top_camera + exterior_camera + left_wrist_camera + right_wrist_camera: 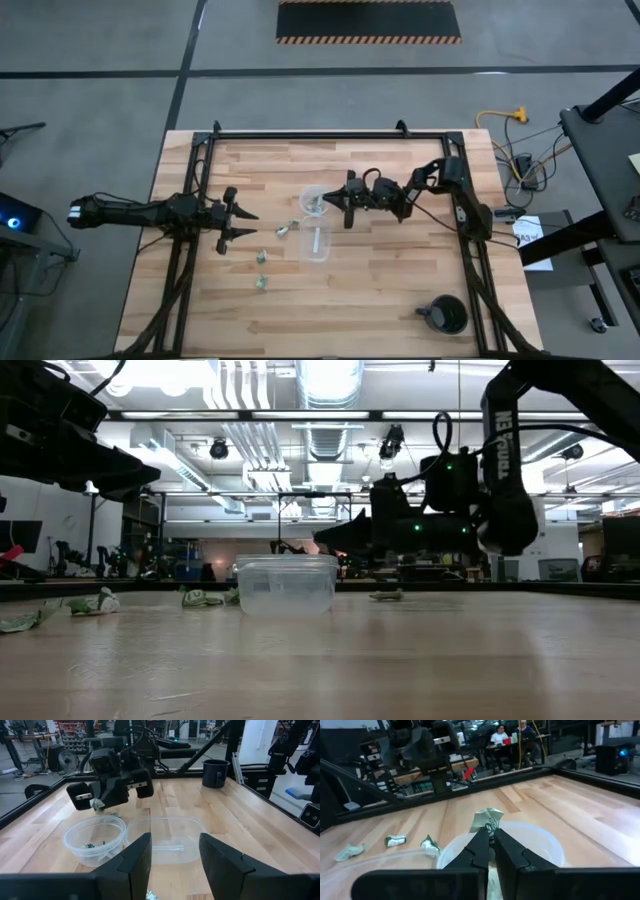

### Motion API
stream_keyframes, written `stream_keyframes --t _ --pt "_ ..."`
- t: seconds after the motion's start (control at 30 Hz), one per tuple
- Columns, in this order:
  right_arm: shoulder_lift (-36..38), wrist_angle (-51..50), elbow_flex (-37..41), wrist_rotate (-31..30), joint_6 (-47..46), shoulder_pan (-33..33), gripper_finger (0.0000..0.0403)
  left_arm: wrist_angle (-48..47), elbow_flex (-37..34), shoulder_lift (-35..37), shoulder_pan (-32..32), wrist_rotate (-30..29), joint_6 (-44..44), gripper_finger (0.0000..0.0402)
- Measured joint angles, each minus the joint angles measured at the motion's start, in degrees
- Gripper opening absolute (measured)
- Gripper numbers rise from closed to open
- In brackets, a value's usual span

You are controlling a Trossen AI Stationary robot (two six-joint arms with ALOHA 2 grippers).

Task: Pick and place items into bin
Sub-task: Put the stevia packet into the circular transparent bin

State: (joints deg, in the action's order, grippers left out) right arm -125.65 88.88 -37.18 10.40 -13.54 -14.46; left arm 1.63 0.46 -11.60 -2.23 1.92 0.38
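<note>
A: Right gripper (490, 839) pinched on one of the items (488, 821), poised over rim of bin (94, 839). Risk?

B: Possible sticking to a finger on release, or dropping outside onto table (400, 280). Left gripper (243, 224) spread, idle, near loose items (260, 257).

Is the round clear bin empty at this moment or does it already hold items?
Not empty: the left wrist view shows a few bits inside the round clear bin, while the right end effector holds another item above it.
</note>
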Motion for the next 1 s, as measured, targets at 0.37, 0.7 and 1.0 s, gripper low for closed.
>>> stream_keyframes --t 0.37,0.7,1.0 --pt "-0.11 -2.67 -2.09 1.85 0.04 0.04 0.0013 0.0 0.0 0.0 0.0 0.02 0.0 0.0149" --pt "-0.11 -5.18 -3.41 1.67 0.0 0.04 0.0059 0.0 0.0 0.0 0.0 0.02 0.01 0.0149" --pt "0.43 -6.19 -3.3 3.15 0.6 -0.07 0.0144 0.0 0.01 0.0 0.01 0.02 0.0 0.0149"
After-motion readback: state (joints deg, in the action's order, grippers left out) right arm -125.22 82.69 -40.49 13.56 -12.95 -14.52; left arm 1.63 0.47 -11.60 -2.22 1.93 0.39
